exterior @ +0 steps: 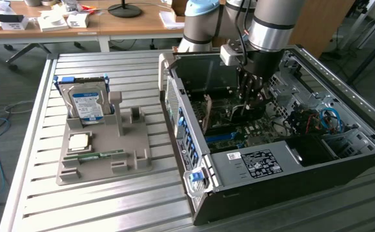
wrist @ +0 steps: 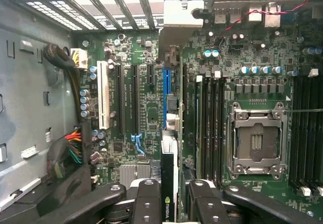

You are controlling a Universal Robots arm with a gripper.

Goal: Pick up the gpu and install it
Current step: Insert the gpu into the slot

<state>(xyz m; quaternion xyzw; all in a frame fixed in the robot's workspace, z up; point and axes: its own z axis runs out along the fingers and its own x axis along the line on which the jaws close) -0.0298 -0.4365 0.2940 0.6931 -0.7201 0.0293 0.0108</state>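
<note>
My gripper [exterior: 250, 104] reaches down into the open computer case [exterior: 342, 92], above the motherboard. In the wrist view the gripper [wrist: 174, 204] is shut on the gpu [wrist: 169, 183], a thin card seen edge-on between the two black fingers [wrist: 149, 199]. The card's silver end bracket [wrist: 182, 13] sits at the case's rear slot openings. The card stands upright in line with the blue expansion slot [wrist: 167, 85]; whether it is seated in the slot I cannot tell. In the exterior view the gpu [exterior: 231, 113] hangs under the gripper, mostly hidden by it.
On the slatted table, toward the exterior view's left, a grey fixture [exterior: 135, 162] holds a hard drive [exterior: 86, 104], a processor chip [exterior: 79, 141] and a memory stick [exterior: 97, 155]. Inside the case are a processor socket [wrist: 257, 141], memory slots [wrist: 212, 128], cable bundles [wrist: 70, 153] and blue cables [exterior: 329, 118].
</note>
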